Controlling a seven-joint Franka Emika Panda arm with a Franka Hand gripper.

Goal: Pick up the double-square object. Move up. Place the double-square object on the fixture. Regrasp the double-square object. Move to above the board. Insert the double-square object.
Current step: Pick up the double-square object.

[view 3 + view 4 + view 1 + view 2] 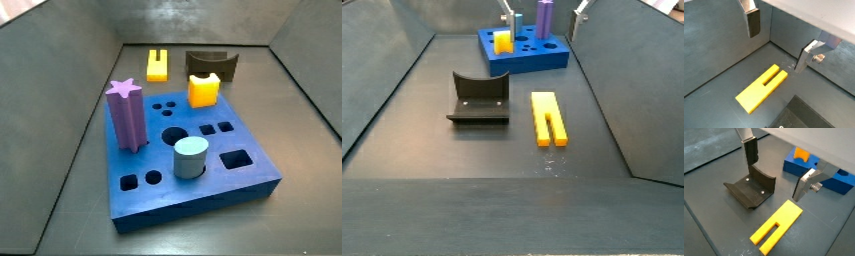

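End effector (774,170) hangs wide open, empty, above the double-square object (776,227). It lies flat, groove up, beside the fixture (751,190): grasp pending.

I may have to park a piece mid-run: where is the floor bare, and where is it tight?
Bare floor lies on the camera side of the fixture and double-square object, and left of the fixture in a side view. It is tight between fixture and bar, and near the board. The gripper hangs over the bar, jaws open.
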